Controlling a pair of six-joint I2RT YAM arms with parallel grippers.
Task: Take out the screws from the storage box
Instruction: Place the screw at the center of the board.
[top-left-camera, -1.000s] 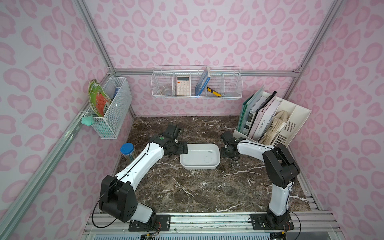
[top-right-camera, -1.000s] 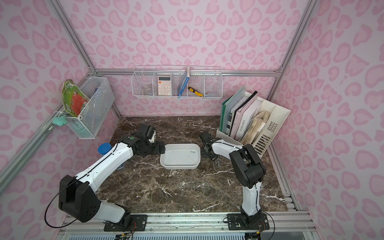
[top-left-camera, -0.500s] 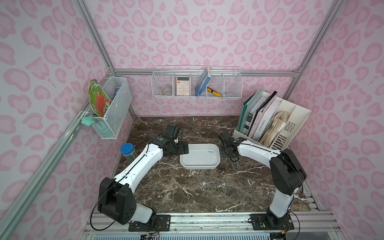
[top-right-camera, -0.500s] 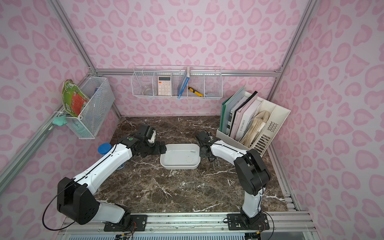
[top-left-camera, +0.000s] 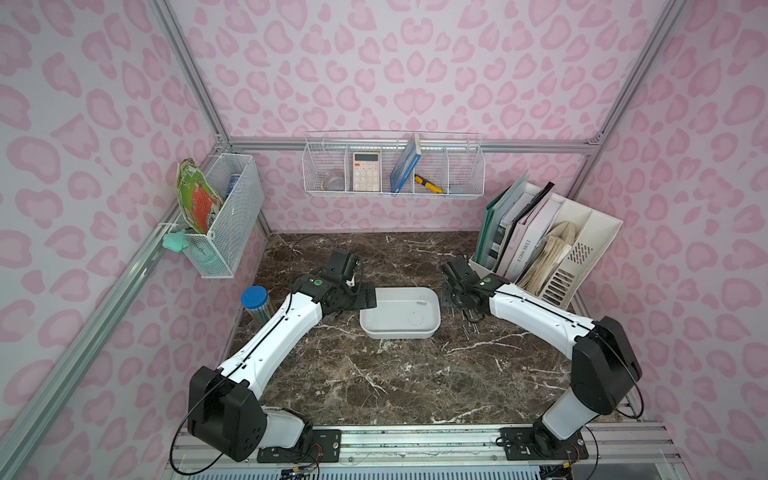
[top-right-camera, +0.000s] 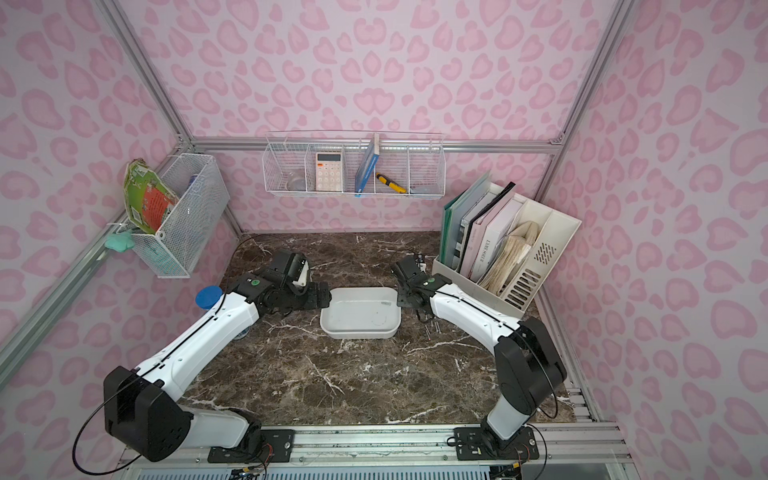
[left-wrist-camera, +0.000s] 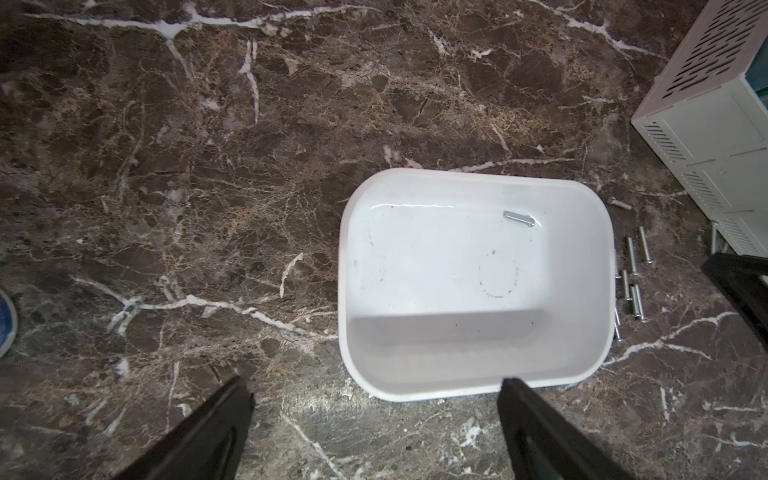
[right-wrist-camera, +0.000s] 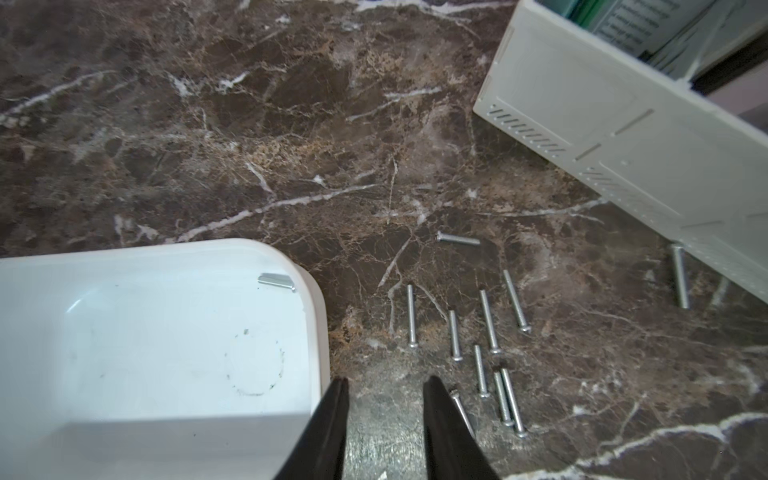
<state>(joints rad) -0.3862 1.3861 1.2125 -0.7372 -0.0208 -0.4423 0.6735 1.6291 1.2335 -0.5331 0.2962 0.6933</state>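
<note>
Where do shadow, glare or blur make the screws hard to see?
Left wrist view: shadow covers the storage box floor nearest the left gripper, a thin glare line marks the opposite wall; the screw inside is sharp. Right wrist view: the screws on the table are clear. Both top views: mere specks.

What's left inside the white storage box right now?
One screw lies on the storage box floor near a corner, plus a faint ring mark. The left wrist view shows the whole floor, so nothing is covered; the other screws lie outside on the table.
</note>
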